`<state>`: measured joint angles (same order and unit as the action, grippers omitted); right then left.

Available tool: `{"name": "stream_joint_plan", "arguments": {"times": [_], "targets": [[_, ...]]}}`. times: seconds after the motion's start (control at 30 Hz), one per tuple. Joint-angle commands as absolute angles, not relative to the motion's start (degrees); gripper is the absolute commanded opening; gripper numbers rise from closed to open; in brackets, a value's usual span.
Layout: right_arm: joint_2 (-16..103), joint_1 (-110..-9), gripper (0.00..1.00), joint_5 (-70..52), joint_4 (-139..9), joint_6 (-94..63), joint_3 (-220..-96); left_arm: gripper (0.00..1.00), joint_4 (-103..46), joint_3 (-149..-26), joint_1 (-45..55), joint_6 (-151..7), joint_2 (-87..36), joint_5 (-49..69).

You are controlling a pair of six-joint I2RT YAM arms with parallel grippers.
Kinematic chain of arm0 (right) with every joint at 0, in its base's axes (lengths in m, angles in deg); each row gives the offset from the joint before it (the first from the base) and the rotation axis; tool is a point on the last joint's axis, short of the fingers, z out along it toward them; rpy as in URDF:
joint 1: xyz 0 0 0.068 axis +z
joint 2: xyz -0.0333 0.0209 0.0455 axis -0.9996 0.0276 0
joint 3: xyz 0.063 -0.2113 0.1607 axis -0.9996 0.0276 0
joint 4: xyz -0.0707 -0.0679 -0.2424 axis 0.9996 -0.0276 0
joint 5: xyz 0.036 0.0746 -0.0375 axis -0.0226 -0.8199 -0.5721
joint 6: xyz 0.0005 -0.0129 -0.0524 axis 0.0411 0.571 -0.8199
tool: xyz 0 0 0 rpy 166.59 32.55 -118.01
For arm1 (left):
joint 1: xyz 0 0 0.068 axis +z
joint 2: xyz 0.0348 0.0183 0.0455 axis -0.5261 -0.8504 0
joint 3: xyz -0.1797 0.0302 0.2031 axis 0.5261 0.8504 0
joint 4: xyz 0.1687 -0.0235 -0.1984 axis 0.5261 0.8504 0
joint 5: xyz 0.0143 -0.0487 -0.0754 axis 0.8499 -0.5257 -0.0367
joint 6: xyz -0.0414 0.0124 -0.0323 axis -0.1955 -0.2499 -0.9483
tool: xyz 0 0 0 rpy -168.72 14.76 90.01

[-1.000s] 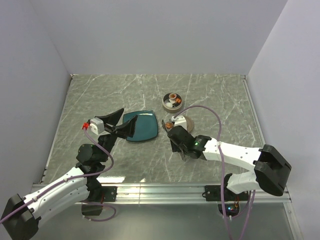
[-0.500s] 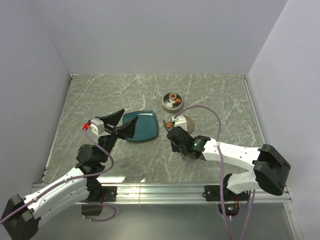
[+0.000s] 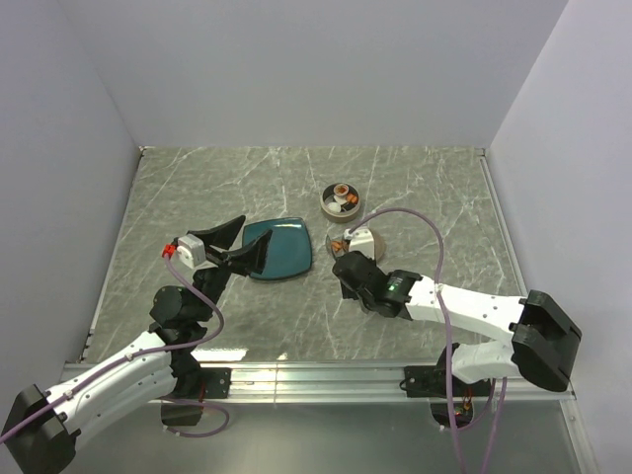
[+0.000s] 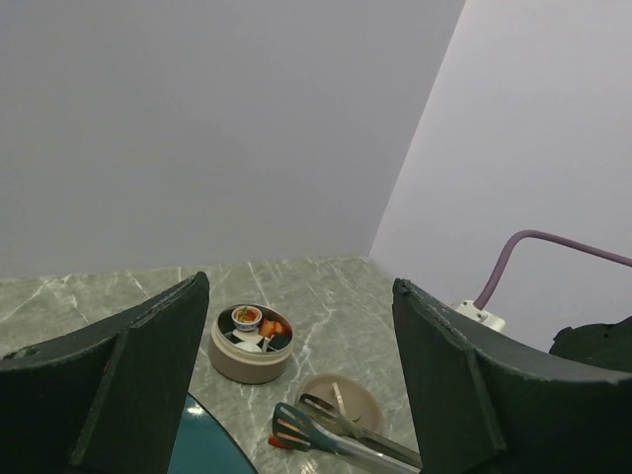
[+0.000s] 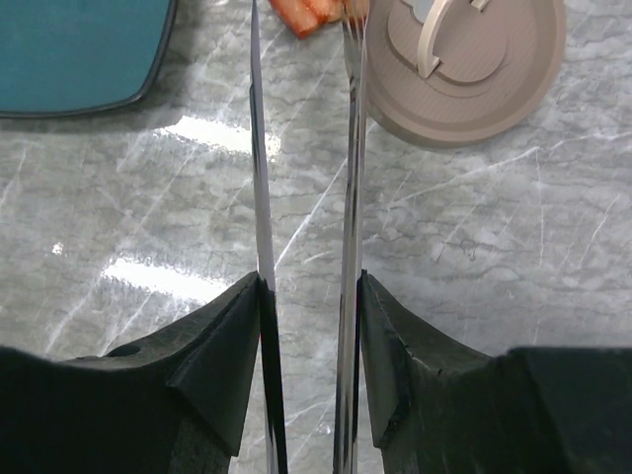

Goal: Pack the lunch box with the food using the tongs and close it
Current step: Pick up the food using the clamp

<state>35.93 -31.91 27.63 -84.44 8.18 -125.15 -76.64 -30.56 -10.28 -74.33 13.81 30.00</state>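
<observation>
Grey-green marbled tabletop, closed in by plain pale walls, carries one plate, one tin, one lid, one pair of tongs and a few bits of food.

Furthest left, the left gripper [image 3: 255,231] hangs over the near-left edge of the teal plate [image 3: 288,253]. Its jaws are spread wide, holding nothing and touching nothing. The plate lies flat with nothing on it.

Right of the plate, a single orange-red piece [image 5: 306,12] lies on the table, just beside the tan lid [image 5: 474,69], which rests knob up. The tongs [image 5: 259,148] reach forward from the right gripper [image 5: 311,286], whose fingers clamp the two thin arms from outside and keep them partly apart. The orange-red piece sits between the tong tips; I cannot tell whether either tip touches it.

Behind the lid, near but apart from it, stands the lunch box [image 4: 247,367], uncovered. It holds the rest of the food [image 4: 255,324]: a white round with an orange centre, another white piece and some orange bits.
</observation>
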Motion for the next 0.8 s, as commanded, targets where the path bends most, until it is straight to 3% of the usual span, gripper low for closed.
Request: {"name": "stream_joint_plan", "arguments": {"times": [0.0, 0.77], "targets": [[35.09, -31.38, 0.5, 29.93, -82.41, 8.63, -125.32, 0.81, -78.52, -30.45, -10.01, -74.46, 14.77, 28.93], [47.49, -31.03, 0.5, 28.26, -85.22, 7.58, -130.94, 0.82, -77.2, -30.63, -9.92, -74.11, 15.74, 29.9]]}}
